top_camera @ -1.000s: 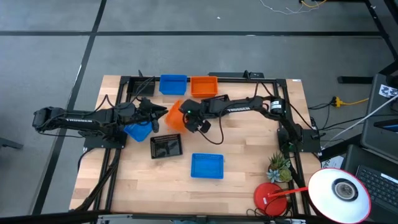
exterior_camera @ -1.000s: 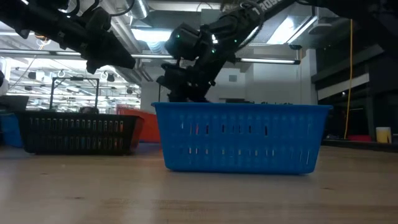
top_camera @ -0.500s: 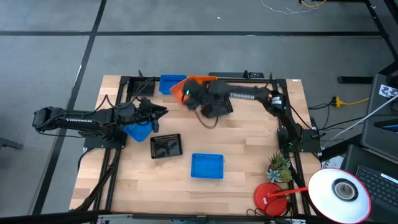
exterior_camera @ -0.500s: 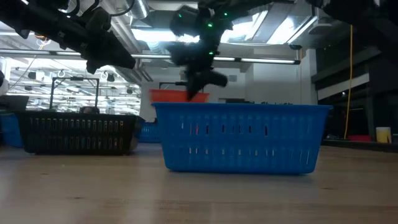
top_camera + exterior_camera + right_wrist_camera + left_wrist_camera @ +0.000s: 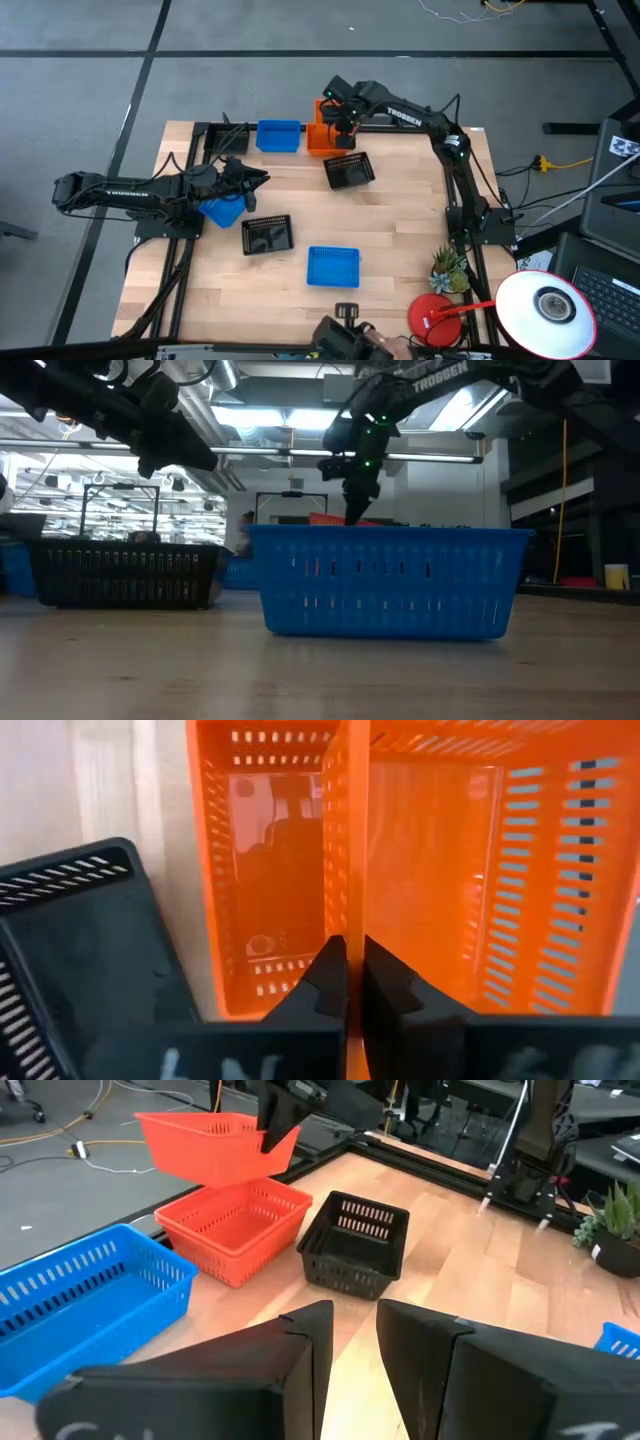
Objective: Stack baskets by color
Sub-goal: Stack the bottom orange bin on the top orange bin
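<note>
At 12 o'clock on the table, held orange basket hangs over second orange basket, right gripper pinched on its wall. Black basket just beside at 5 o'clock. Left gripper parted, empty, at 9 o'clock.

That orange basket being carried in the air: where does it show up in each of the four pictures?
High view: the carried orange basket, top centre, in the right hand.
Low view: sliver behind the blue basket.
Left wrist: upper left.
Right wrist: right half.
Shared landmark, except in the low view: the resting orange basket.
</note>
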`<state>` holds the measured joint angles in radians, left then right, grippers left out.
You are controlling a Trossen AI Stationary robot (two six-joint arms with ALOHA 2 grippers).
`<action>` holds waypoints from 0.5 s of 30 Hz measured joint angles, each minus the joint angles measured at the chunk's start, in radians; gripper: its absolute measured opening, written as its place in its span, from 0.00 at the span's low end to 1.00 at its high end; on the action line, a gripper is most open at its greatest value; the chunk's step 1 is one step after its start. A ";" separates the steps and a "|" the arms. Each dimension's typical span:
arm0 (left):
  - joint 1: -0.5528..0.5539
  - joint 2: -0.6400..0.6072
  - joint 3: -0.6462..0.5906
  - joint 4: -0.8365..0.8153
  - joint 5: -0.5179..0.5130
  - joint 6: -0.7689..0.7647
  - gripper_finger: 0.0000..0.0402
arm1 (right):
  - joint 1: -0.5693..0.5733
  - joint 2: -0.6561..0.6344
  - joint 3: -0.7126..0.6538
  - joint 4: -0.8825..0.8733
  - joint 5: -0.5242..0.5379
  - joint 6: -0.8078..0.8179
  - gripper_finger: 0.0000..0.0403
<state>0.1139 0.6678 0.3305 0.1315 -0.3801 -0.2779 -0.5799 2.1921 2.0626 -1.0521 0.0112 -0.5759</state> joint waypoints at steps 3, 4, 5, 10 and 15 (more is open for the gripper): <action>0.000 0.000 0.000 0.000 -0.001 0.000 0.18 | 0.019 0.000 -0.023 0.011 -0.005 -0.002 0.01; 0.000 0.000 0.000 0.000 -0.002 0.000 0.18 | 0.027 0.001 -0.026 0.018 -0.005 -0.002 0.01; 0.000 0.000 0.000 0.000 -0.002 0.000 0.18 | 0.035 0.001 -0.026 0.027 -0.006 -0.001 0.01; 0.000 0.000 0.000 0.000 -0.002 0.000 0.18 | 0.063 0.000 -0.026 0.044 -0.008 0.035 0.01; 0.000 0.000 0.000 0.000 -0.002 0.000 0.18 | 0.062 0.000 -0.026 0.044 -0.006 0.085 0.01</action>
<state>0.1139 0.6678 0.3305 0.1315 -0.3817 -0.2780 -0.5179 2.1921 2.0369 -1.0084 0.0055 -0.4905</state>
